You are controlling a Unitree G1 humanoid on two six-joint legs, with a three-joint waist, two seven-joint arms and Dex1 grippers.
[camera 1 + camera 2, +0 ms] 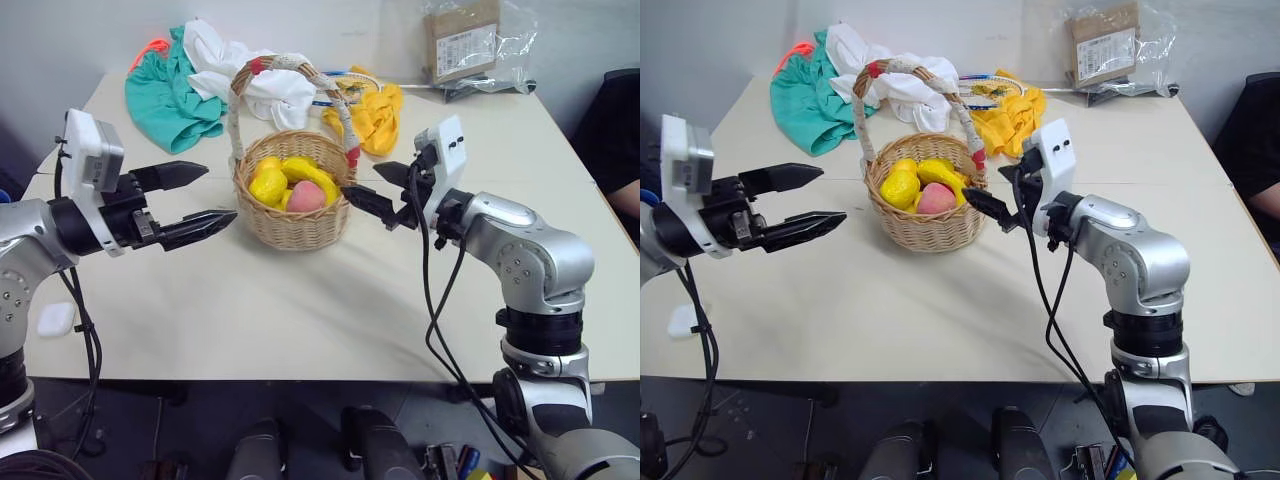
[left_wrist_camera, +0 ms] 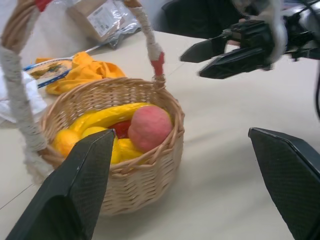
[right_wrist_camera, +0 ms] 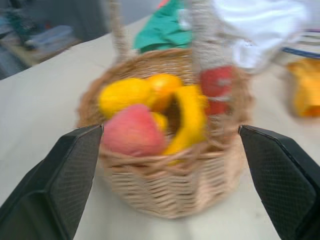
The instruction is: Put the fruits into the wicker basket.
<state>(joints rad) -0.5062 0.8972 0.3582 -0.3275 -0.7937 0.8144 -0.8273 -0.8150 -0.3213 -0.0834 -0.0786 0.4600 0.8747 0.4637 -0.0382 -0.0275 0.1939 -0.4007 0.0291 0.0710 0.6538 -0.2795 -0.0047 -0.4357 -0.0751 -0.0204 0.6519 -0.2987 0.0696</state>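
Nearest to me, both of my arms reach out level over the pale beige counter (image 1: pixel 300 310). My left pincer (image 1: pixel 190 200) has its two black fingers spread wide and holds nothing; its tips point toward the left side of the round tan wicker basket (image 1: pixel 292 215) and stop just short of it. My right pincer (image 1: pixel 372 192) is also spread and empty, its tips just beside the basket's right rim, near the foot of the handle; I cannot tell whether they touch the weave.

That basket stands upright near the middle of the counter, between my two pincers. Its tall arched handle (image 1: pixel 290 66) is wrapped in white cord with red bands. Inside lie the fruits: a glossy yellow lemon (image 1: pixel 267 186) at the left, a fuzzy pink-red peach (image 1: pixel 305 196) toward the front, a curved yellow banana (image 1: pixel 312 172) behind the peach, and a small orange fruit (image 3: pixel 167 83) further in.

Behind the basket lie a teal cloth (image 1: pixel 170 95), a crumpled white cloth (image 1: pixel 260 85) and a bunched yellow cloth (image 1: pixel 375 115). At the far right sits a brown cardboard box in clear plastic wrap (image 1: pixel 465 40). A small white rounded-rectangle object (image 1: pixel 56 318) rests near the counter's front left edge.
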